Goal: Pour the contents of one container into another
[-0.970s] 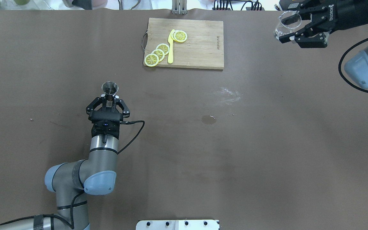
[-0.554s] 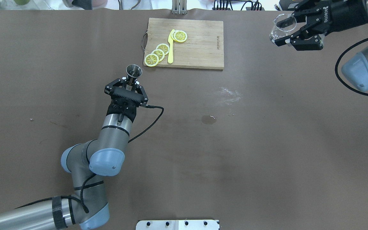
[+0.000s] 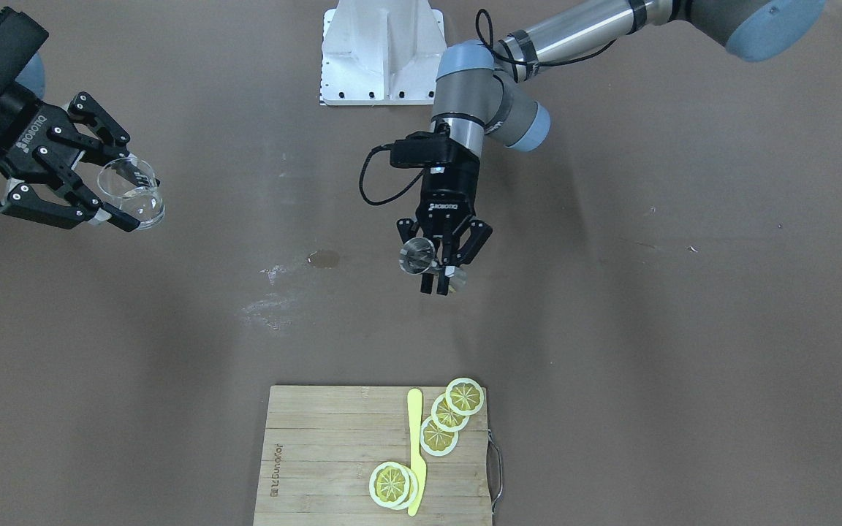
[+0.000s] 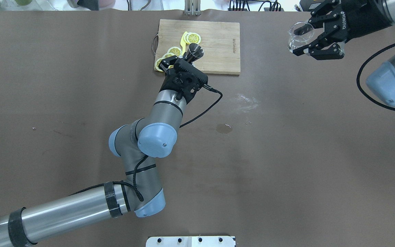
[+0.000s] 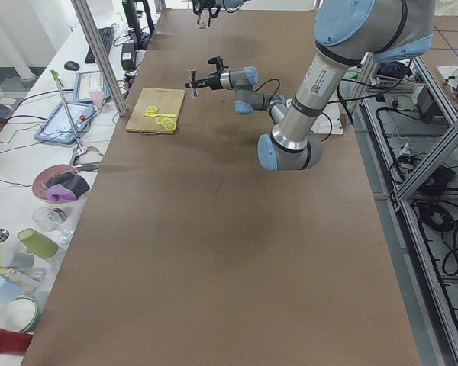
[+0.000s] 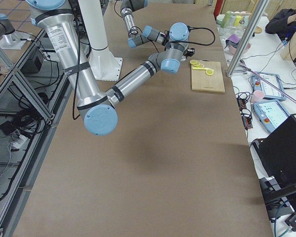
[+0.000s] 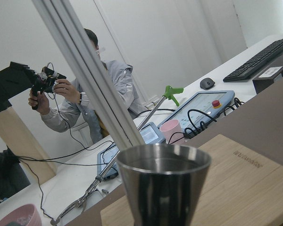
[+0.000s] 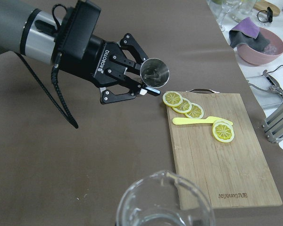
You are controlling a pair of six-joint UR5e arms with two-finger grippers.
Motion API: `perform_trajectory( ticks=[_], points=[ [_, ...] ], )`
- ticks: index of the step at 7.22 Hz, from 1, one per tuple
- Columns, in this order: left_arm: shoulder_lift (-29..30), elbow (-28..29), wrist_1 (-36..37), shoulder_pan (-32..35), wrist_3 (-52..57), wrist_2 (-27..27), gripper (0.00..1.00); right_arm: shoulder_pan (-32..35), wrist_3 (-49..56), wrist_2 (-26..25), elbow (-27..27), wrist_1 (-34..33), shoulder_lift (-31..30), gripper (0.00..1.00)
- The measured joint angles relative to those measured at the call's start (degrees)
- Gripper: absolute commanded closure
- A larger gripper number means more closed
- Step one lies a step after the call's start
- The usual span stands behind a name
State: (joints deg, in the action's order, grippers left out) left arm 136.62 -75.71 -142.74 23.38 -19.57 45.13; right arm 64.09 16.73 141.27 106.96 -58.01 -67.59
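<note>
Mid-bench [image 4: 81, 85]: small wet patch [image 4: 224, 128]. Beyond it, left hand [image 3: 435, 276] raised off the bench, fingers closed on a metal cup [image 3: 416, 256], close to the near edge of the cutting board [image 4: 218, 44]. Board carries lemon slices [image 3: 439, 431] and a yellow knife [image 3: 415, 453]. Far right: right hand [image 4: 302, 37] clamped round a glass jug [image 4: 298, 31], held in the air.

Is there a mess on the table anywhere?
Yes. A small wet puddle sits on the bare brown table, with a whitish smear just beyond it, nearer the cutting board. Nothing stands beside them, so they look like spills.
</note>
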Motion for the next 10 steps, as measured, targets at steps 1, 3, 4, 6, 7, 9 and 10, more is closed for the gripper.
perform_trajectory(
  ticks=[1,3,4,6,7,9,10],
  points=[
    [0.88,0.26,-0.58,0.21,0.24,1.41,1.00,-0.25,2.28,-0.60,1.14,-3.10,-0.18,1.00],
    [2.27,0.04,-2.10,0.38,0.39,4.68,1.00,-0.73,6.38,-1.71,2.87,-8.38,-0.22,1.00],
    [2.67,-0.19,-2.39,0.41,0.40,5.54,1.00,-0.83,9.14,-1.90,3.83,-12.07,0.09,1.00],
    [3.42,-0.46,-2.63,0.41,0.47,7.39,1.00,-0.91,12.93,-2.73,5.10,-17.91,0.72,1.00],
    [3.72,-0.56,-3.34,0.41,0.47,9.59,1.00,-0.95,14.58,-3.43,5.25,-20.81,1.60,1.00],
    [4.03,-0.57,-5.46,0.42,0.48,15.27,1.00,-1.01,17.43,-4.77,4.75,-26.60,4.38,1.00],
    [4.06,-0.50,-6.30,0.39,0.49,16.69,1.00,-1.13,18.01,-5.71,4.13,-28.76,6.05,1.00]
  ],
)
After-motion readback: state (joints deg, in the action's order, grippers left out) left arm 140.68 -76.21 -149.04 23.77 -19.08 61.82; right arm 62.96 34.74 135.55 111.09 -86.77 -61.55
